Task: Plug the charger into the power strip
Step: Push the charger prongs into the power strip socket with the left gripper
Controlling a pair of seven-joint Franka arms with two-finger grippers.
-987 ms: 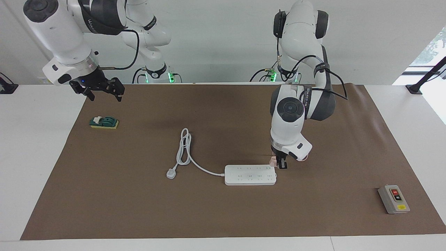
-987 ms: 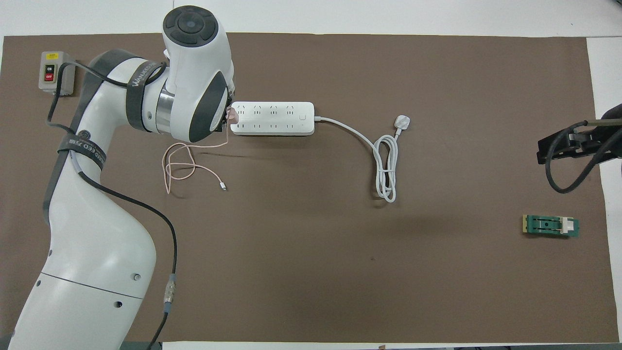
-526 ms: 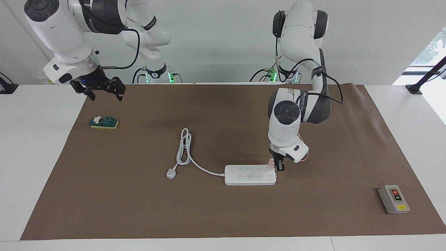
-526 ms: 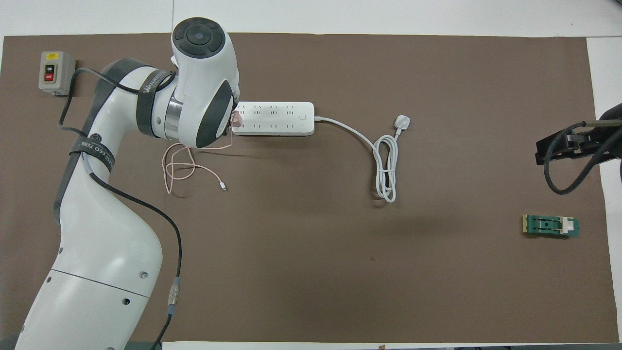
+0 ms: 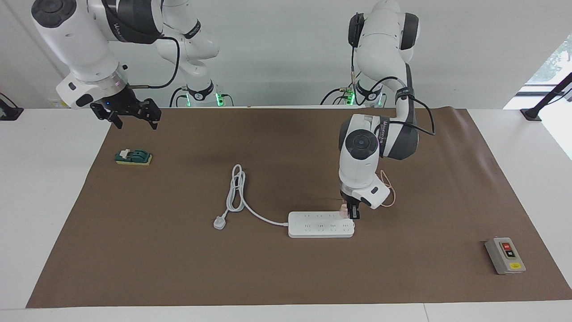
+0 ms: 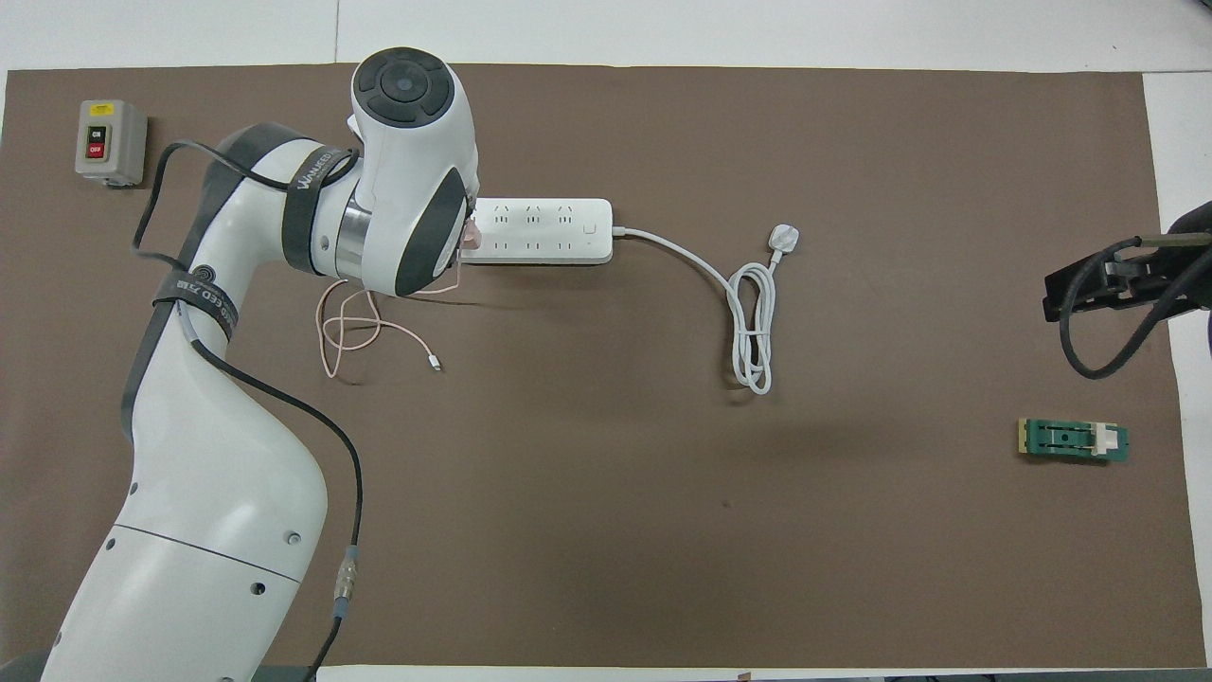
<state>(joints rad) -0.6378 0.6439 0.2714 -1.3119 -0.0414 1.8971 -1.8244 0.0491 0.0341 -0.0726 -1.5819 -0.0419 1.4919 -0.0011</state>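
I see my right tool [image 5: 132, 117] waiting with fingers apart above the mat edge [image 5: 107, 134]. My left tool [image 5: 352, 213], clamped on the charger [image 5: 344, 210], sits over the power strip [image 5: 321, 224] end; the charger's cable trails on the mat beside it.

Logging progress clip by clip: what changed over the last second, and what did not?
The left gripper, shut on the charger, sank a little and shifted slightly over the end of the power strip. The strip, its white plug, the grey switch box, the green block and the waiting, open right gripper stayed put.
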